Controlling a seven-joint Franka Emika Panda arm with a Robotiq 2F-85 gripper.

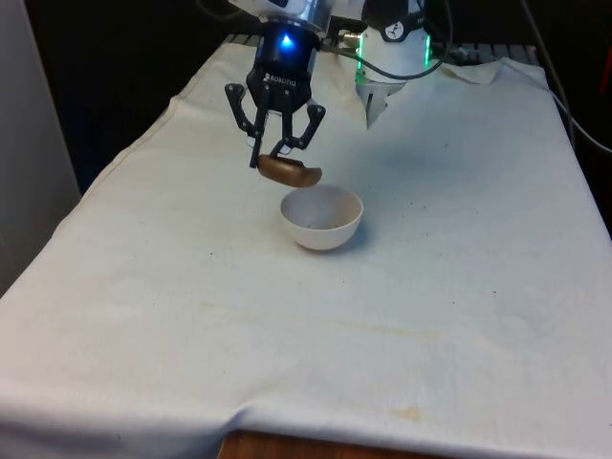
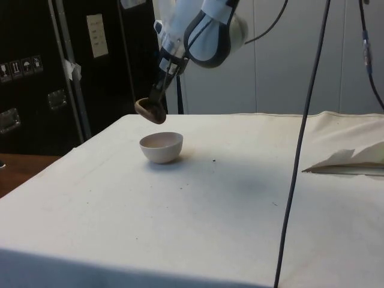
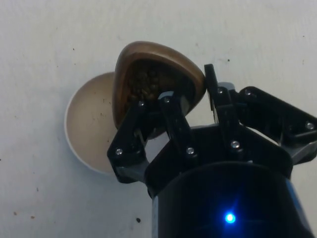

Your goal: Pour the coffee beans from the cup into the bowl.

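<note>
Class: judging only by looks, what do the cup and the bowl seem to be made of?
Cup: probably glazed ceramic or polished wood; brown, smooth, with a soft sheen on its rim. Bowl: likely ceramic or plastic; off-white, matte, with a thin, even rim.

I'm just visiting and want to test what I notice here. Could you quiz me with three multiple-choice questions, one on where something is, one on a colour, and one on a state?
1. Where is the cup?
A. held above the bowl's rim
B. standing on the cloth
C. inside the bowl

2. What colour is the bowl?
A. blue
B. white
C. black

3. Where are the coffee beans?
A. in the bowl
B. spilled over the cloth
C. in the cup

Answers: 1 A, the gripper holds it in the air by the bowl. 2 B, pale in the front view. 3 C, the wrist view shows beans inside the cup.
</note>
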